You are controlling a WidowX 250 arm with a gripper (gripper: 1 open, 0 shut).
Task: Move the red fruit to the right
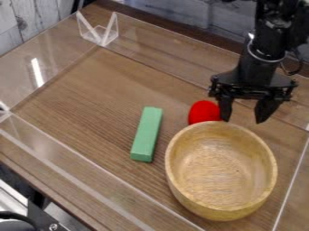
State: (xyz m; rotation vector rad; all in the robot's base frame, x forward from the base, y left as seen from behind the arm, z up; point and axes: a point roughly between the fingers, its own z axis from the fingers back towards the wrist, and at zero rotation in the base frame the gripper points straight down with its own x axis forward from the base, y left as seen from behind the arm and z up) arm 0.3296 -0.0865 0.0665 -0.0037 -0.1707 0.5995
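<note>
Red fruit: a small red toy fruit point(204, 112) on the wooden tabletop point(85, 101), just beyond the upper left part of the bowl's rim.
Gripper: black gripper point(251, 97) reaching in from the top right, its fingers spread apart; one tip is close to the right side of the fruit, the other is farther right, above the far edge of the bowl.
Bowl: a large, round, pale wooden bowl point(221, 171) at the lower right, nearer the camera than the fruit.
Green block: a long, flat rectangular block point(146, 134) lying left of the bowl, apart from it.
Clear stand: a small clear V-shaped object point(100, 30) at the far left of the table.
Writing: no brand or label can be read.
</note>
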